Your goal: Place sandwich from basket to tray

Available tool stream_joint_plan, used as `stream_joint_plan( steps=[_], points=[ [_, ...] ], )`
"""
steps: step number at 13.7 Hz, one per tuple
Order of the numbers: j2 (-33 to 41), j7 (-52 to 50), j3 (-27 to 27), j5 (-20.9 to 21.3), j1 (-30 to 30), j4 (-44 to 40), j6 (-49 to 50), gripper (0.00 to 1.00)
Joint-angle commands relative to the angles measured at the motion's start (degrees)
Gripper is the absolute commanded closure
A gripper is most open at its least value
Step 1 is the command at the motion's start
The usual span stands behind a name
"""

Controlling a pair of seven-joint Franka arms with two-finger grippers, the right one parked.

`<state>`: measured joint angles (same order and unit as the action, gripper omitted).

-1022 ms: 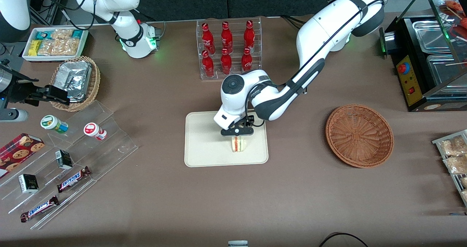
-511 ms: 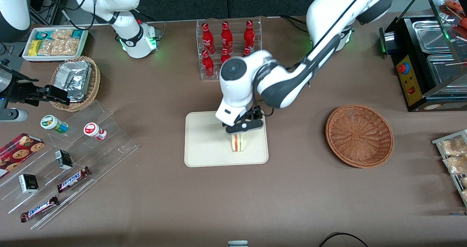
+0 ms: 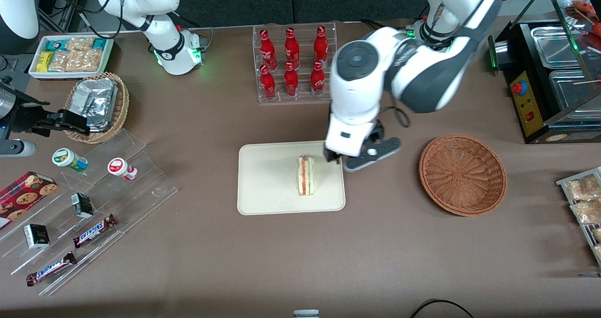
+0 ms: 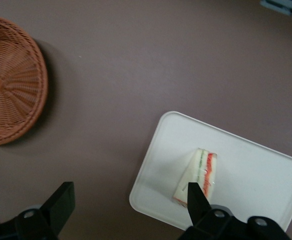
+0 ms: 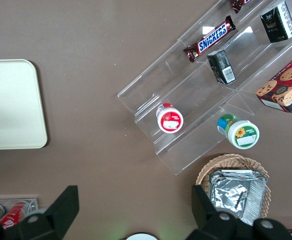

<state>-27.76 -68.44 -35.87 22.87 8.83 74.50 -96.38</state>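
The sandwich (image 3: pixel 306 175) stands on edge on the cream tray (image 3: pixel 267 186), its red-orange filling facing up. My gripper (image 3: pixel 360 157) hangs open above the table, over the tray's edge on the side toward the woven basket (image 3: pixel 462 174), and touches nothing. The basket holds nothing. The left wrist view looks down on the sandwich (image 4: pixel 198 175), the tray (image 4: pixel 246 165) and the basket (image 4: pixel 8 80). There my gripper (image 4: pixel 129 204) stands wide open, with bare table and the tray's corner between its fingers (image 4: pixel 198 199).
A clear rack of red bottles (image 3: pixel 293 64) stands farther from the front camera than the tray. Toward the parked arm's end are a tan basket with foil (image 3: pixel 96 103) and a clear stepped shelf of snacks (image 3: pixel 94 205). A food warmer (image 3: pixel 554 73) stands at the working arm's end.
My gripper has let go of the sandwich, risen and swung off toward the basket. The sandwich stays on the tray, now fully uncovered.
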Motion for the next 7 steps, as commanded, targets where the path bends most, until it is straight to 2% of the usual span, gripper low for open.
stream_joint_plan(
  steps=[1,3,7],
  points=[
    [3.0,2.8,-0.2,-1.3,-3.4,1.4,1.6,0.01],
    [4.4,3.2,-0.1,-1.3,-4.7,1.3,1.7,0.01],
    [8.1,13.8,1.5,-4.2,-7.2,0.8,6.4,0.01]
  ],
)
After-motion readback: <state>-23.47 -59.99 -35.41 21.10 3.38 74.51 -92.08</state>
